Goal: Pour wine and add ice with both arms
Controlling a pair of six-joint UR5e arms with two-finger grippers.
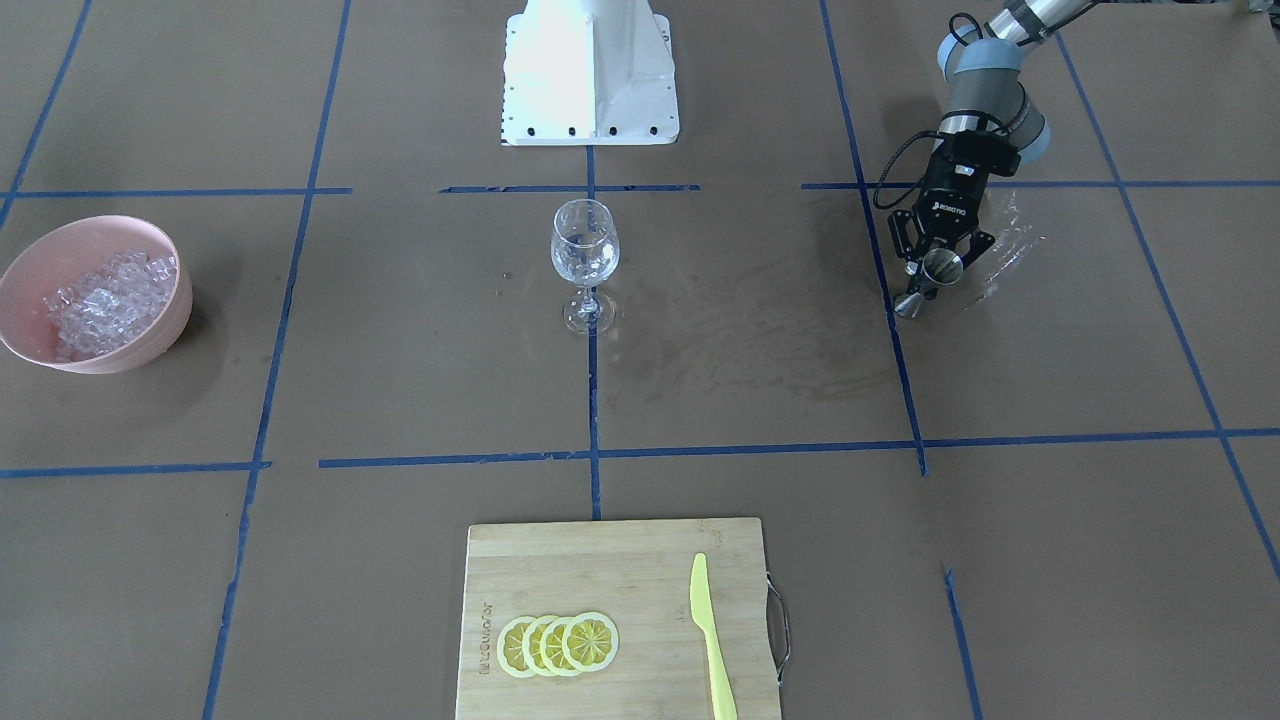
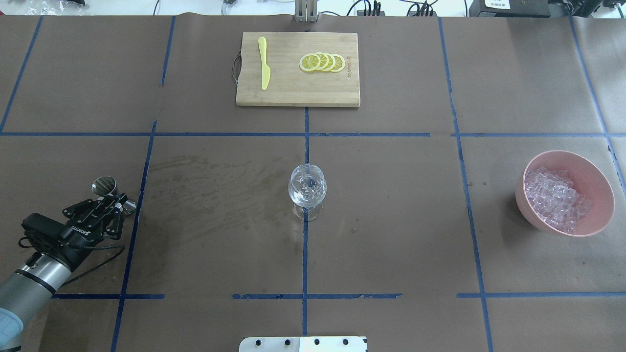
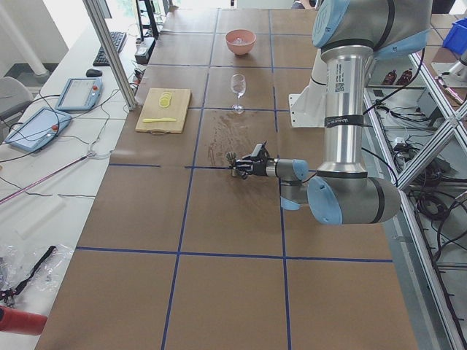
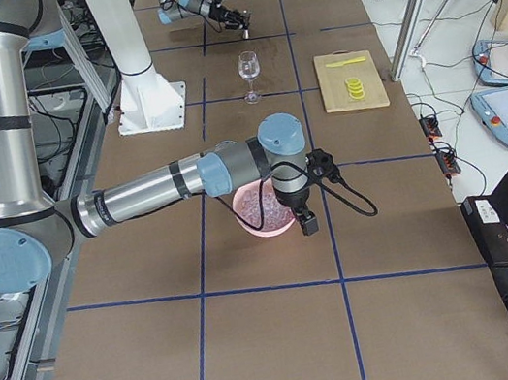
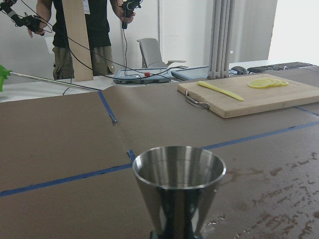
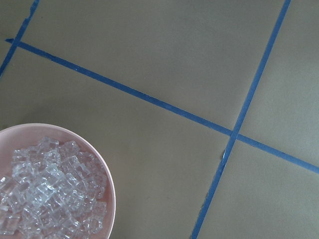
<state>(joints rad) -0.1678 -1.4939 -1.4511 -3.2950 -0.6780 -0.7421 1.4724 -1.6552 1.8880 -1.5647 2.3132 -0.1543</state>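
Observation:
A steel jigger (image 1: 915,300) stands upright on the brown paper and looks empty in the left wrist view (image 5: 178,184). My left gripper (image 1: 940,270) is low at the table, closed on the jigger, with one finger on each side. A clear wine glass (image 1: 585,245) stands at the table's middle (image 2: 307,188). The ice (image 1: 105,300) fills a pink bowl (image 1: 150,345), also in the right wrist view (image 6: 45,194). My right gripper (image 4: 307,224) hangs above the bowl; it is open.
A wooden cutting board (image 2: 293,88) holds several lemon slices (image 2: 323,62) and a yellow knife (image 2: 264,68) at the far side. The white robot base (image 1: 590,70) stands behind the glass. Wet stains mark the paper between glass and jigger.

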